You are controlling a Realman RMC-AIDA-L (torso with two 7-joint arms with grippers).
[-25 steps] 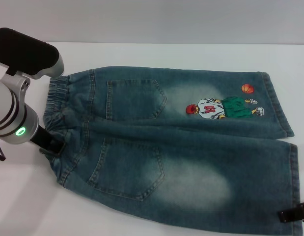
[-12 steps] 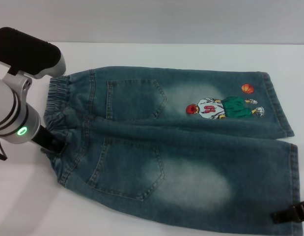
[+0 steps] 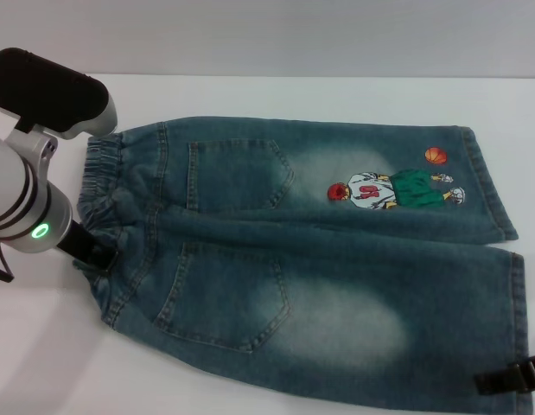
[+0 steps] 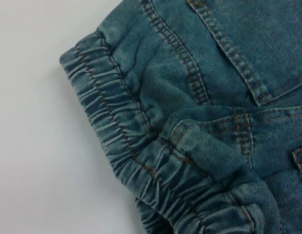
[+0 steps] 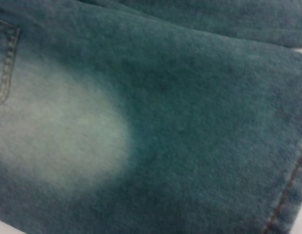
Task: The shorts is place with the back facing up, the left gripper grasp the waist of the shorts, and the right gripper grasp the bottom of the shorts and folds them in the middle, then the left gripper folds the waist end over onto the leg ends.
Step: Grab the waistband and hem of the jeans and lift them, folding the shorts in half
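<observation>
I see the shorts (image 3: 310,259) lying flat, back up, across the centre of the head frame on the white table (image 3: 250,95). The left gripper (image 3: 92,255) sits at the waistband (image 4: 116,141), middle left; I cannot tell its grip state. The right gripper (image 3: 512,379) touches the near leg end (image 3: 519,320), lower right corner; grip state likewise unreadable.

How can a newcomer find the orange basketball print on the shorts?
Start at the blue denim shorts spread across the white table. Follow the far leg toward the hem on the robot's right; the orange ball sits just above the cartoon player, the only round orange mark.
</observation>
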